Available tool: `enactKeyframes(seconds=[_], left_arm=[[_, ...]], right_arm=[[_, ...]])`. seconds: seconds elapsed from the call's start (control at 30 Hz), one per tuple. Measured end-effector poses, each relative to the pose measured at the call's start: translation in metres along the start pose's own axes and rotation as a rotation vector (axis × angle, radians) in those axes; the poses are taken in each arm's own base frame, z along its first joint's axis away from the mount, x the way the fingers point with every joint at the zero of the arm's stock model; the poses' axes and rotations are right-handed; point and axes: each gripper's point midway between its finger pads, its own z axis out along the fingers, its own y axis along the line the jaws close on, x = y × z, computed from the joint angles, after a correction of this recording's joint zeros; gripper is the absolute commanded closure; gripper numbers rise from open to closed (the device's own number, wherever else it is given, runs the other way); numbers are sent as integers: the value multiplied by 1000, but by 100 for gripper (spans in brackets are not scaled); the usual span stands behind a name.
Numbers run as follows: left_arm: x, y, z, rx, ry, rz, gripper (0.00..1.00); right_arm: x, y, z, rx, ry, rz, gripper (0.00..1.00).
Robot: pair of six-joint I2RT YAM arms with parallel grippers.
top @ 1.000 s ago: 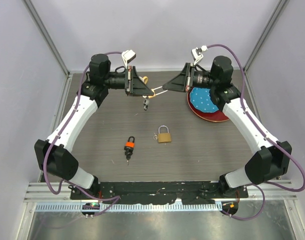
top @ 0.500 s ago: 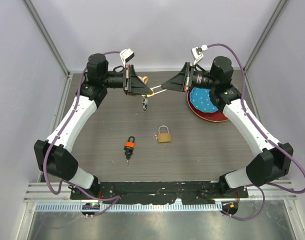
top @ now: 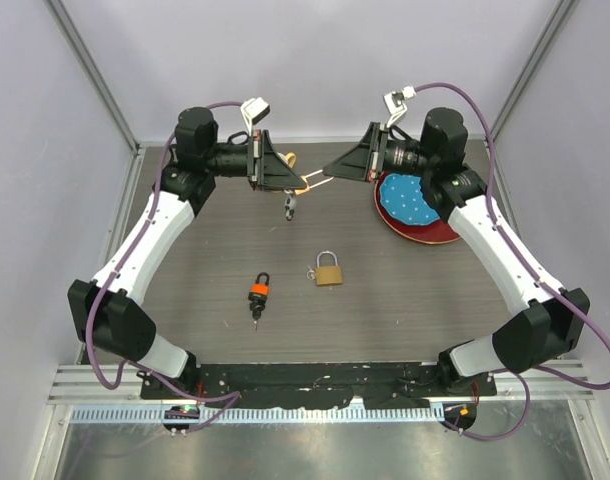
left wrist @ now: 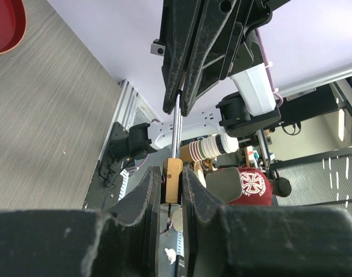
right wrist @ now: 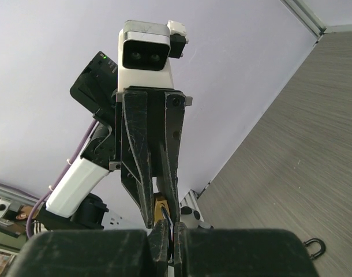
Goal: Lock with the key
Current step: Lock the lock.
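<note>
Grey wood-grain desk point(top: 405, 290), pale walls round it, and both arms raised over its far side, near 12 o'clock.

The left arm point(top: 150, 235) climbs from its base and bends inward, with its wrist level and pointing toward 3 o'clock. The left jaws are clamped across the flat faces of a small brass padlock point(left wrist: 174, 176), held clear of the desk. (Something small dangles under it in the top view, too small to name.) I judge the padlock dense for its size, rigid and smooth, so it is apt to swivel unless gripped across those broad faces.

The padlock's steel shackle runs from it to the right jaws, which are pressed together on it. I take this to be stiff.

The right arm point(top: 495, 245) mirrors the left, pointing toward 9 o'clock.
</note>
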Motion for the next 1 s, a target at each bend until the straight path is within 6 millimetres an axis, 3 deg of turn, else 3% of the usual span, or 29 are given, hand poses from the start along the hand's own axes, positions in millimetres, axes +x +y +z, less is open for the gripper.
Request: enactKeyframes(seconds=[0.67,1.0], left_arm=[[-11,6,6,-57,-44,9,100],[-17,-18,10,60,-31,23,100]], right_arm=[[-9,-10,1,92,-50,-15,98],[-16,12,0,43,-85,-102,98]])
